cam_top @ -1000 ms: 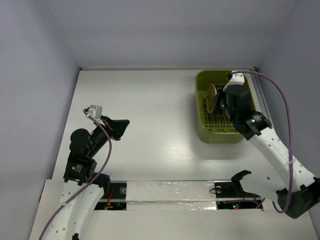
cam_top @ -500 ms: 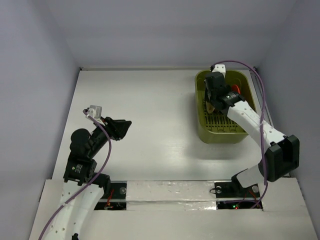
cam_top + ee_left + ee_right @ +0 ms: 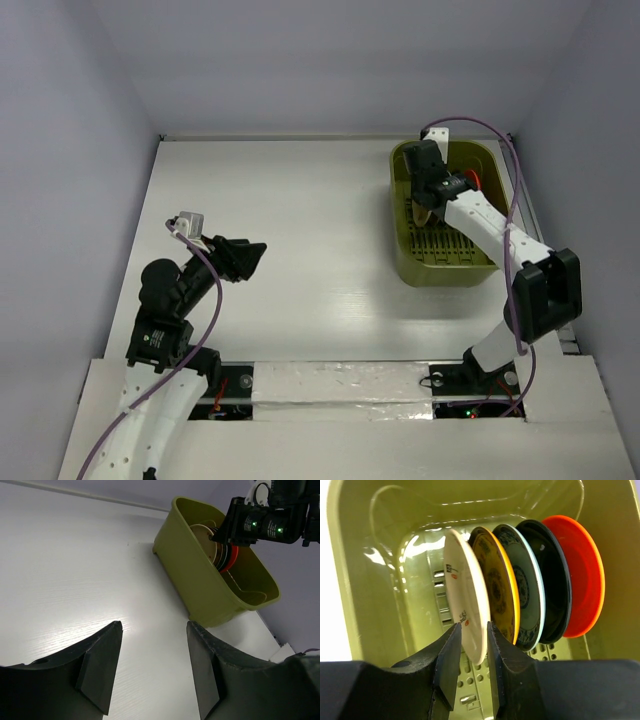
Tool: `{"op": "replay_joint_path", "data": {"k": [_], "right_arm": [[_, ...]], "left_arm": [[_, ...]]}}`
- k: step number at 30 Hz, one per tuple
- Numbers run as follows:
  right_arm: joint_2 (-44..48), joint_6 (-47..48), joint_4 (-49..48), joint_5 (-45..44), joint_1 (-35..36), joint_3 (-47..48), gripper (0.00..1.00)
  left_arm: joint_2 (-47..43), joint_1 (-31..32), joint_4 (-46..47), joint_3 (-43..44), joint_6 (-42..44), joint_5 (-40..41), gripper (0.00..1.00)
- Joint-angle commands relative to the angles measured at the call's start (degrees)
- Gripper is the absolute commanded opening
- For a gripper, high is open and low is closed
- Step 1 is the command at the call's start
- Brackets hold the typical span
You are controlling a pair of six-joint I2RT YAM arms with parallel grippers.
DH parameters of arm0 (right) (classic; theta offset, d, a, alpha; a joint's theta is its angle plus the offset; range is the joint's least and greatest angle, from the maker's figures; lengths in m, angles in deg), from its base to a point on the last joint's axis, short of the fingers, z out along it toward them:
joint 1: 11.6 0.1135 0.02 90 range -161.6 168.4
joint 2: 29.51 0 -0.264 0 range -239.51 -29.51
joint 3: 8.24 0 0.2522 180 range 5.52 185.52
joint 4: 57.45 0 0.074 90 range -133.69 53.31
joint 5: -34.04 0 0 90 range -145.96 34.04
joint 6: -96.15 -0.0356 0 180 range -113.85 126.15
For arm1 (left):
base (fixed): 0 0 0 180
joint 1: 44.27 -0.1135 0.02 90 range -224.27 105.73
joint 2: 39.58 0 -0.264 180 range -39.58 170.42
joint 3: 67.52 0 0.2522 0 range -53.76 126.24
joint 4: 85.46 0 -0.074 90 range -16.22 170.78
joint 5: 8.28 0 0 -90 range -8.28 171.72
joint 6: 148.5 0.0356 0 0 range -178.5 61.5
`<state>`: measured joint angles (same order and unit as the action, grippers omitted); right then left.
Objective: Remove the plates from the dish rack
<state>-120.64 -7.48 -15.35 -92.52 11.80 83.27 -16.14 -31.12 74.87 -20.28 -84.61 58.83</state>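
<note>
The right gripper [image 3: 473,626], with two black fingers, reaches down into the olive-green rectangular plastic dish rack [image 3: 375,580]. Its jaws stand close on either side of the lower rim of a cream round plate with small dark marks [image 3: 462,592]. The gap between them is narrow and the rim fills it, but I cannot tell whether the fingers actually press on the plate. That cream plate is the first of five standing upright on edge in a tight row over the rack's slotted bottom. Behind it come a yellow-tan patterned plate [image 3: 496,580], a blue-green patterned plate with a pale rim [image 3: 527,595], a black plate [image 3: 552,585] and an orange-red plate [image 3: 580,580]. In the top view the rack sits at the far right of the white table [image 3: 300,200], and the right arm covers most of the plates. The left gripper [image 3: 152,665] hangs over the left side of the table, well apart from the rack, with its jaws spread wide and holding nothing.
</note>
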Motion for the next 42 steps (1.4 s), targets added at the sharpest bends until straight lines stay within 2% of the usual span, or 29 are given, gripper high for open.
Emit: {"op": "replay_joint_path", "data": {"k": [1, 7, 10, 14, 17, 21, 36, 40, 42], "right_arm": [[-1.41, 0.62, -0.39, -3.26, -0.81, 2.66, 0.33], [-3.17, 0.88, -1.00, -4.58, -1.34, 2.58, 0.33], [-4.76, 0.88, -1.09, -4.93, -1.34, 2.93, 0.29], [-5.37, 0.62, -0.92, -5.89, -1.34, 3.45, 0.20], [-4.23, 0.79, -1.27, -5.98, -1.34, 3.54, 0.07], [-2.65, 1.23, -0.22, -6.60, -1.34, 4.77, 0.03], [5.86, 4.14, 6.47, -10.03, 1.29, 11.01, 0.00], [10.95, 3.78, 6.82, -7.14, 2.79, 12.33, 0.00], [13.07, 3.00, 5.86, -1.89, 4.46, 12.51, 0.00]], "left_arm": [[-0.41, 0.30, 2.05, 0.54, -0.08, -0.48, 0.51], [-0.33, 0.30, 2.13, 0.45, -0.08, -0.57, 0.51], [-0.33, 0.30, 2.13, 0.54, -0.08, -0.75, 0.51], [-0.33, 0.30, 2.13, 0.54, -0.08, -0.83, 0.51], [-0.24, 0.30, 2.22, 0.45, -0.08, -0.92, 0.51], [-0.24, 0.30, 2.22, 0.45, -0.17, -1.01, 0.51], [0.03, 0.30, 2.48, 0.45, -0.26, -1.36, 0.51], [0.02, 0.30, 2.48, 0.36, -0.17, -1.36, 0.51], [-0.06, 0.30, 2.48, 0.36, -0.17, -1.19, 0.50]]}}
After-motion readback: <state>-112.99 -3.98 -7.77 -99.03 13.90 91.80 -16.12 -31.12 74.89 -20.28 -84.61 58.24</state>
